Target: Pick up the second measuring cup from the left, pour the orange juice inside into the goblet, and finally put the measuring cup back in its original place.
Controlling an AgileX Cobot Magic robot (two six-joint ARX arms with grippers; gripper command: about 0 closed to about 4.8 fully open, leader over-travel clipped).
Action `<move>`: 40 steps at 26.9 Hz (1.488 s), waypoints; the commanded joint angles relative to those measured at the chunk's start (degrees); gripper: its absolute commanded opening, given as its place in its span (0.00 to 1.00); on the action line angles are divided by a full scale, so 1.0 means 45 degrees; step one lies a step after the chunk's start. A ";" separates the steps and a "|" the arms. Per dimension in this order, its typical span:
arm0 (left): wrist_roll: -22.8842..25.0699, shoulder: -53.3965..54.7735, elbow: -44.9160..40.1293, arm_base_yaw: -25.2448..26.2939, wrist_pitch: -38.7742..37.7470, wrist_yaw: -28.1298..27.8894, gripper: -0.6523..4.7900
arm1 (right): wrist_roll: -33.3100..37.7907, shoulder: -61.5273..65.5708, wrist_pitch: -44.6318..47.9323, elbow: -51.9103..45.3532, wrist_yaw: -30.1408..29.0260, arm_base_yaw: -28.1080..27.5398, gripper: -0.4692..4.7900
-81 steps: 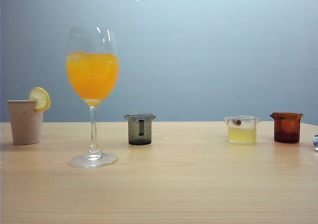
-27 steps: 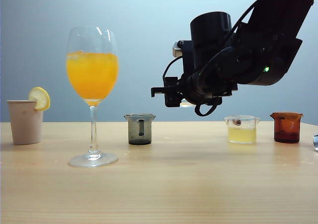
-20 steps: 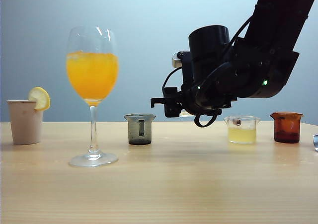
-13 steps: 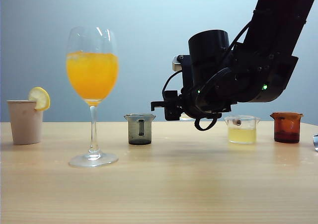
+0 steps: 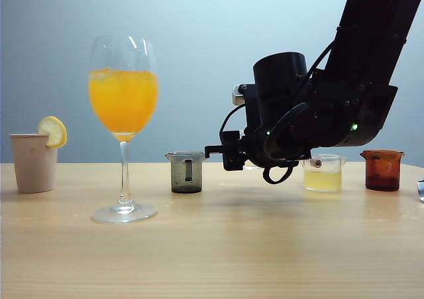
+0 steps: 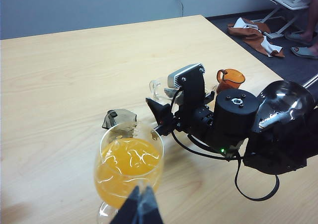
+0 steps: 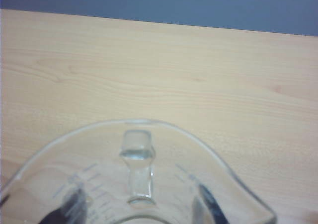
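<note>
Your right gripper (image 5: 228, 154) grips the empty second measuring cup (image 7: 136, 184) low between grey cup (image 5: 187, 172) and yellow cup (image 5: 322, 173); left gripper (image 6: 140, 206) fingers pinched together, empty, near the goblet (image 5: 124, 100).

Exterior camera low and level at the pale wood-grain tabletop (image 5: 218, 246), both wrist cameras above it, angled down

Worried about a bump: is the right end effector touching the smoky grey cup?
Apart. Left wrist view shows bare table between the right end effector and the smoky grey cup.
</note>
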 commanded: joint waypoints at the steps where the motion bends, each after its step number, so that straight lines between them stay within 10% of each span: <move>1: -0.0039 -0.0015 0.0039 -0.0015 0.0170 0.0078 0.11 | 0.0058 0.0126 0.0442 0.0102 -0.0296 0.0000 0.19; 40: -0.0039 -0.0015 0.0039 -0.0015 0.0151 0.0078 0.11 | 0.0097 0.1389 0.0384 0.0714 -0.0991 -0.0034 0.24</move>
